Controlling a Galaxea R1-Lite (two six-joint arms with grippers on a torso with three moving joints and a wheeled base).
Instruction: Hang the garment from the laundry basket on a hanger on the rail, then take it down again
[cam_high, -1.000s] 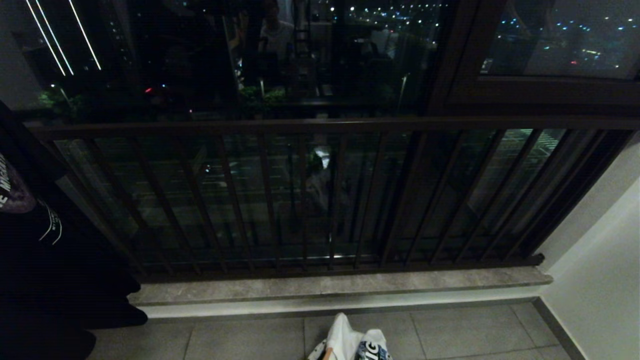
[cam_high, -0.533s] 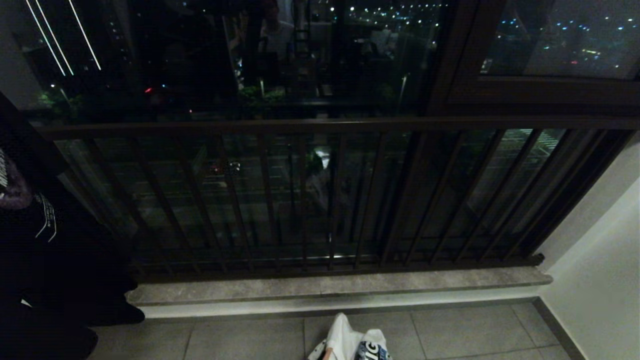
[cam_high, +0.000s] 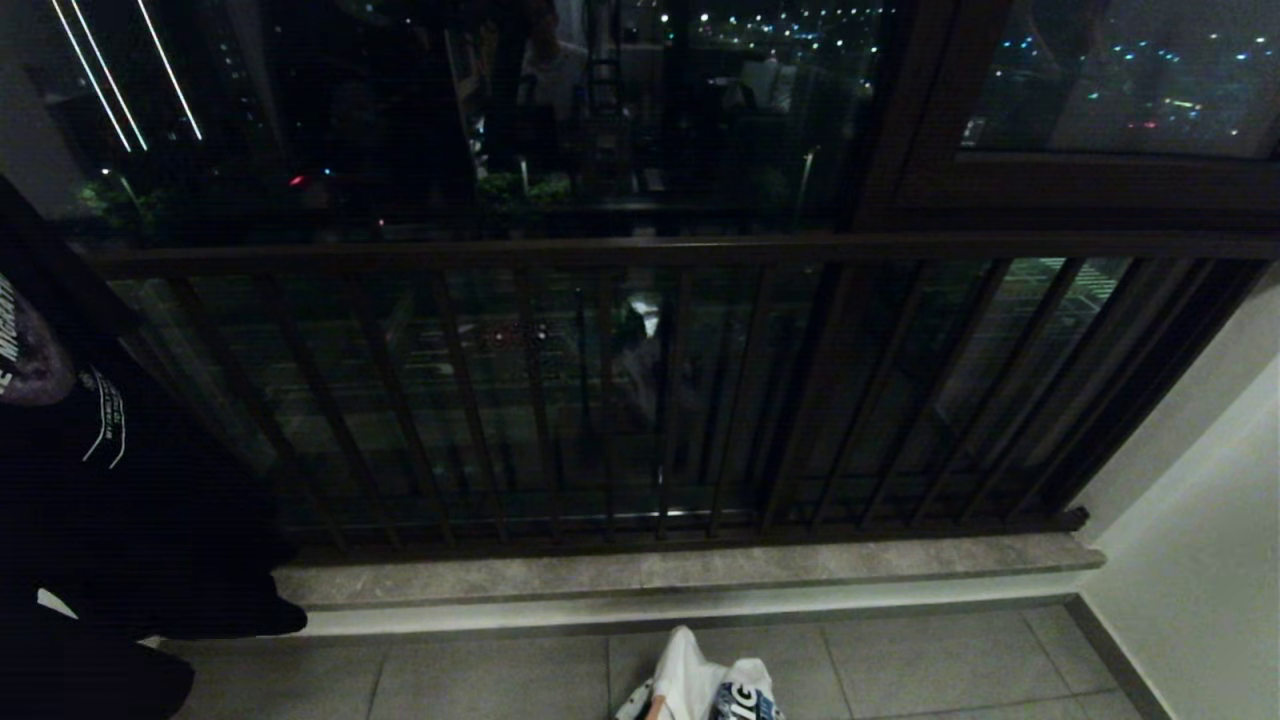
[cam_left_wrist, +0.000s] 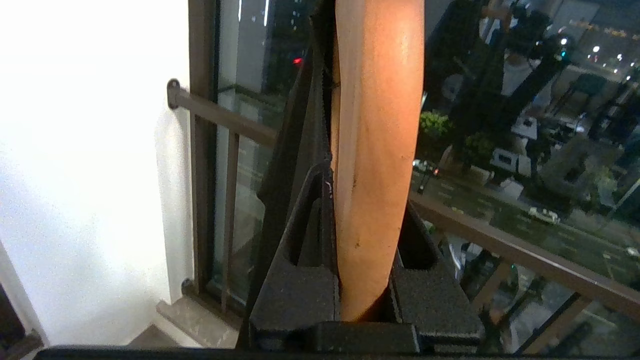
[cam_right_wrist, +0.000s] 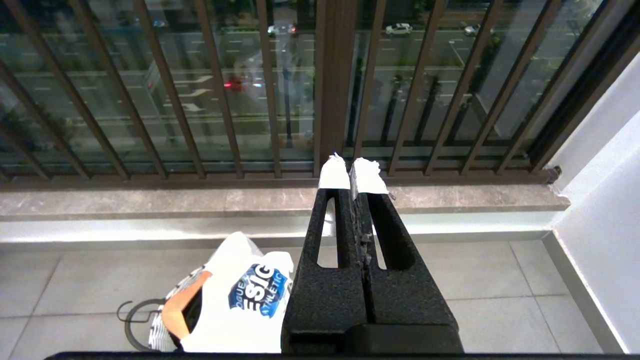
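Observation:
A black printed T-shirt, the garment (cam_high: 90, 470), hangs at the far left edge of the head view. In the left wrist view its dark cloth (cam_left_wrist: 295, 125) lies beside a wooden hanger (cam_left_wrist: 377, 125). My left gripper (cam_left_wrist: 367, 200) is shut on that hanger's wooden arm. The hanger's hook and the rail are out of view above. My right gripper (cam_right_wrist: 351, 175) is shut and empty, held low and pointing at the balcony bars. On the floor below it shows the thin dark rim of the laundry basket (cam_right_wrist: 131, 332).
A white T-shirt with a blue badge (cam_right_wrist: 240, 300) lies bunched in the laundry basket, also low in the head view (cam_high: 700, 685), with an orange hanger in its collar. The dark balcony railing (cam_high: 640, 250) and stone sill (cam_high: 680, 570) run ahead. A white wall (cam_high: 1200, 560) stands at right.
The black garment has swayed slightly at the left edge of the head view. Nothing else has moved.

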